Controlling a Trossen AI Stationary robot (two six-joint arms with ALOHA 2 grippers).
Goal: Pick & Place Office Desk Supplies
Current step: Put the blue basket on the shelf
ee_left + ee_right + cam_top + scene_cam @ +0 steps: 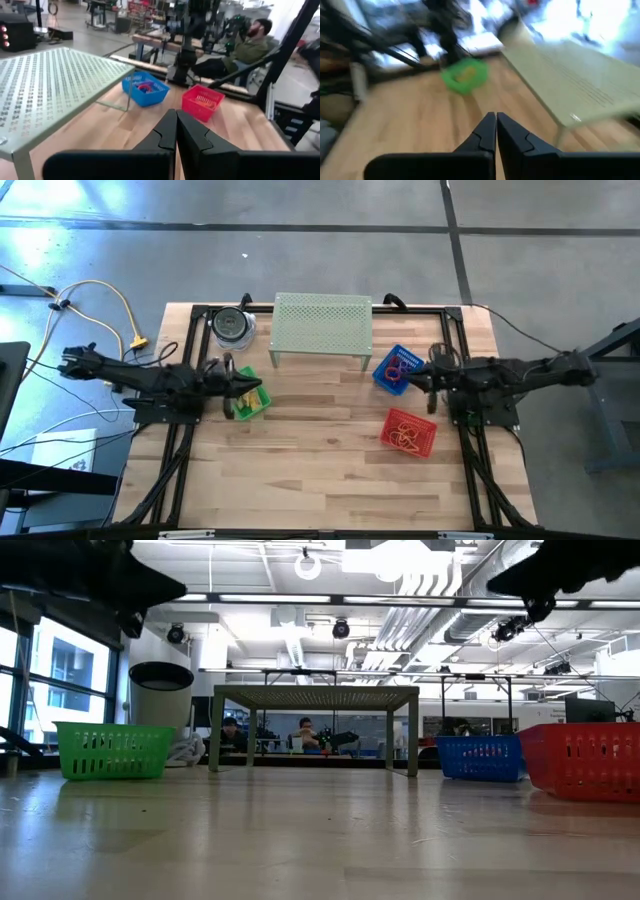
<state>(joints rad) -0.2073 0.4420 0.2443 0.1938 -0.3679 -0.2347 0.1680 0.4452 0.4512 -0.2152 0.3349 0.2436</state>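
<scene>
**Both grippers closed and empty, supplies sorted in baskets**

Left gripper (pixel 176 131): fingers pressed together, nothing between them. In the high view it sits over the table's left side at the green basket (pixel 248 400). Yellow pieces (pixel 252 389) show in that basket; contents otherwise hard to make out.

Right gripper (pixel 496 134): fingers also fully together, holding nothing. In the high view it hangs over the table's right side, just beside the blue basket (pixel 396 369) and above the red basket (pixel 408 432).

Blue basket holds blue and red band loops (pixel 398 366). Red basket holds orange-tan band loops (pixel 405 436), lying in a tangle. Both baskets rest on the wooden table (pixel 320 470), near each other, blue one closer to the stand.

Pale green perforated metal stand (pixel 322 326) stands at the table's back centre, between the green and blue baskets. Round dark-rimmed pale bin (pixel 232 326) is just beside the stand's left end.

Low view: green basket left, stand centre, blue and red baskets right, people seated in the room behind.
</scene>
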